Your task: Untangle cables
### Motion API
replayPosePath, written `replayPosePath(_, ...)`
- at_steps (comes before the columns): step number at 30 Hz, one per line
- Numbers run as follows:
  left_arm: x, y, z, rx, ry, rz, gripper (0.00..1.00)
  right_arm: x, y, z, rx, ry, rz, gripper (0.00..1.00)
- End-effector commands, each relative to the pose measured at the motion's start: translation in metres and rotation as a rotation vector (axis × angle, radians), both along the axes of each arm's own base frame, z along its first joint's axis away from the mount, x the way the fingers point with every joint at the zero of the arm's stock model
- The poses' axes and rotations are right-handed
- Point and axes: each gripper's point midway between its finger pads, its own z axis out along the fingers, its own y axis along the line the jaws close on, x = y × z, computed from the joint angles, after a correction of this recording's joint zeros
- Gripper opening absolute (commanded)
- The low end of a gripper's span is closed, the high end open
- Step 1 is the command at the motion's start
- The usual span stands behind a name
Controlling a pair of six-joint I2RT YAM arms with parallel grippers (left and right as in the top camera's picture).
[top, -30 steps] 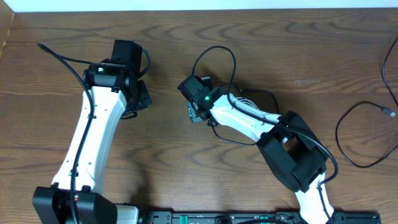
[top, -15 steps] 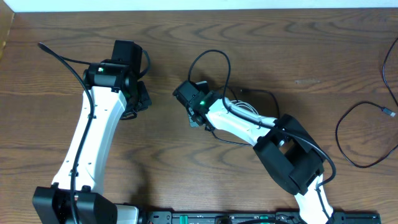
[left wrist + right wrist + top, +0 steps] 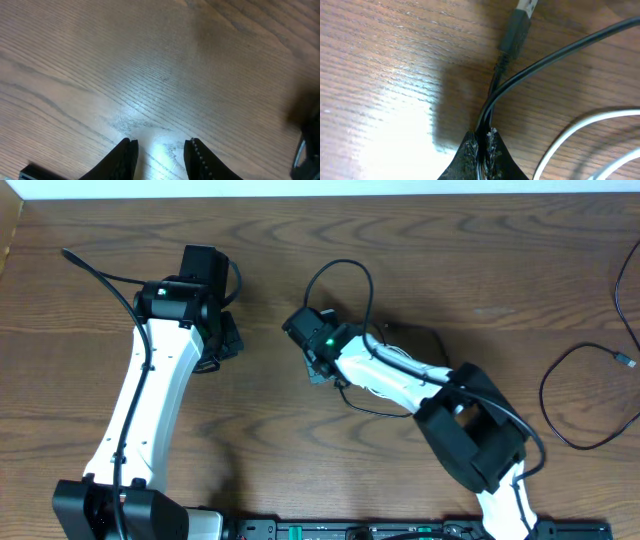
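The left arm (image 3: 140,400) rises from its base at the near left edge of the table (image 3: 300,470) and runs straight up the left side, with its wrist bent over toward the centre. A thick black lead (image 3: 95,268) trails from that wrist to the far left. The left gripper (image 3: 160,145) hangs over bare wood. Its fingers are spread with a clear gap between them, and nothing is in the gap.

Right of it, near the table's centre, the right gripper (image 3: 482,142) points down at the wood. Its fingers are pressed together and pinch the black cable (image 3: 570,48). In the wrist view two black strands run up side by side from the pinch. One ends in a grey plug (image 3: 516,35) lying flat just beyond the fingertips, and the other curves off to the right. I cannot tell whether both strands sit inside the pinch. Overhead, the right arm's own black lead arches in a loop beyond the gripper and comes back down beside the forearm.

The white cable (image 3: 590,120) lies just right of the pinch, apart from the fingers, and curves across the wood under the forearm.

The right arm (image 3: 400,380) slants from that wrist down and right to a black elbow, then folds back to its base at the near edge.

Well apart, near the right edge, another thin black cord (image 3: 543,395) lies in an open curve with a small plug end.
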Motion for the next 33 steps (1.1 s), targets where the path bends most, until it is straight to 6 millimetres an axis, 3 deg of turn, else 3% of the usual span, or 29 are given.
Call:
replayPosePath(1,-0.001,0.002,0.002,0.0,-0.003,0.016,0.36,0.012,-0.003,0.051,0.086,-0.066,0.011,0.01)
replayPosePath(7,-0.001,0.002,0.002,0.0,-0.003,0.016,0.36,0.027,-0.019,0.117,0.179,-0.175,-0.02,0.01)
replayPosePath(15,-0.001,0.002,0.002,0.0,-0.003,0.016,0.35,0.044,-0.043,0.178,0.277,-0.293,-0.077,0.01)
replayPosePath(22,-0.001,0.002,0.002,0.0,-0.003,0.016,0.35,0.071,-0.063,0.231,0.424,-0.421,-0.118,0.01)
replayPosePath(24,-0.001,0.002,0.002,0.0,-0.002,0.016,0.35,0.084,-0.086,0.247,0.428,-0.479,-0.153,0.01)
replayPosePath(27,-0.001,0.002,0.002,0.0,-0.002,0.016,0.36,0.097,-0.123,0.255,0.406,-0.511,-0.217,0.01)
replayPosePath(33,-0.001,0.002,0.002,0.0,-0.003,0.016,0.35,0.105,-0.211,0.237,0.243,-0.472,-0.294,0.01)
